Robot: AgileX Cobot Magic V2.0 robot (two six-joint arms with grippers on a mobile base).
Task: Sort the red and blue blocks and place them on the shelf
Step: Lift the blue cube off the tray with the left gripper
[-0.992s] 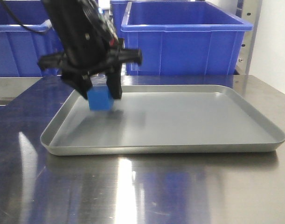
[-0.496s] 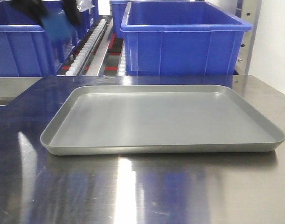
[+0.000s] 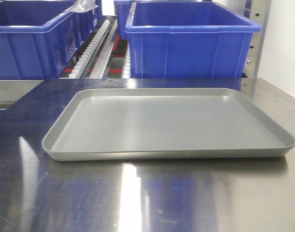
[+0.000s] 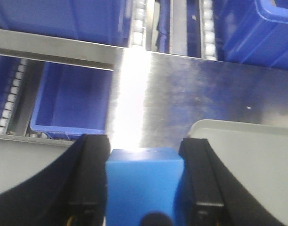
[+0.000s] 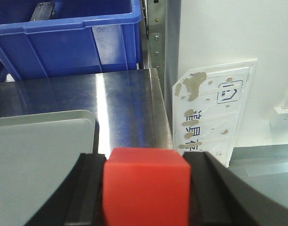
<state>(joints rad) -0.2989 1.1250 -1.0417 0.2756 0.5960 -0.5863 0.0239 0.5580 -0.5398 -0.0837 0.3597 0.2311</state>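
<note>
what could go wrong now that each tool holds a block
The blue block is pinched only by two sides in the left tool, and the red block likewise in the right tool; either may slip in transit. The blue bins crowd the shelf, so a tool might clip a rim.

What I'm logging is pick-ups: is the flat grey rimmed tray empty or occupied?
Empty. The flat grey rimmed tray is bare in the front view; nothing lies inside its rim.
</note>
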